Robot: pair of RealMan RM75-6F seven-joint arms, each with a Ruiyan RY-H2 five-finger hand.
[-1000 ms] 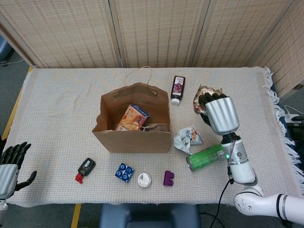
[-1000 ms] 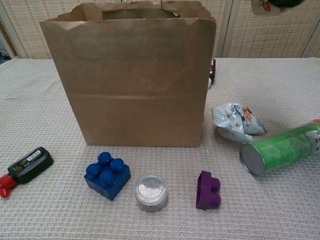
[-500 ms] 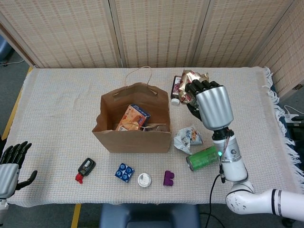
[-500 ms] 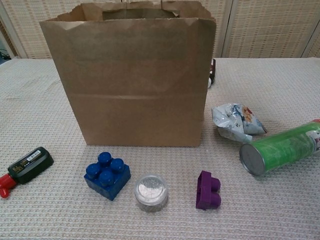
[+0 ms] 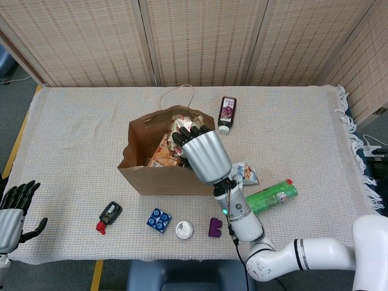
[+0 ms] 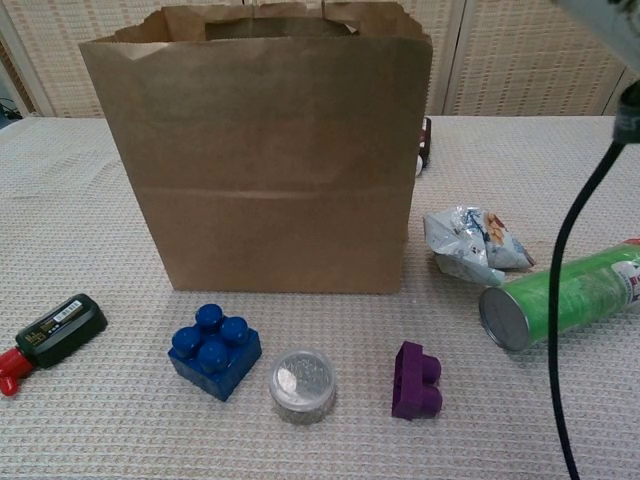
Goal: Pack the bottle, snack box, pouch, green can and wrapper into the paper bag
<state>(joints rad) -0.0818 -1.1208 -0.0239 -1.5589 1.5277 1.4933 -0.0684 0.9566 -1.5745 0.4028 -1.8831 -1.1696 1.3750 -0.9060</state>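
- The robot's right hand (image 5: 203, 151), silver-backed with black fingers (image 5: 182, 136), is hovering over the open top of the brown paper bag (image 5: 170, 173), fingers clamped on a crinkled gold and brown foil pouch (image 5: 180, 124).
- The paper bag is standing upright near the middle of the bench (image 5: 73, 139), which is covered in a cream woven cloth; its twine handle is lying over the far rim.
- An orange and blue snack box (image 5: 165, 151) is sitting inside the bag, partly hidden by the right hand.
- A dark bottle with a white cap (image 5: 227, 113) is lying on the bench just behind the bag's right corner.
- A crumpled silver and blue wrapper (image 6: 468, 242) is lying to the right of the bag, and a green cylindrical can (image 6: 560, 300) is lying on its side just beside it, nearer the front edge.
- Along the front edge, from left to right, are lying a small black bottle with a red cap (image 6: 45, 335), a blue building block (image 6: 214, 352), a clear round lidded jar (image 6: 301, 382) and a purple building block (image 6: 415, 380).
- The left hand (image 5: 13, 209) is hovering over the bench's front left corner, fingers apart, holding nothing.
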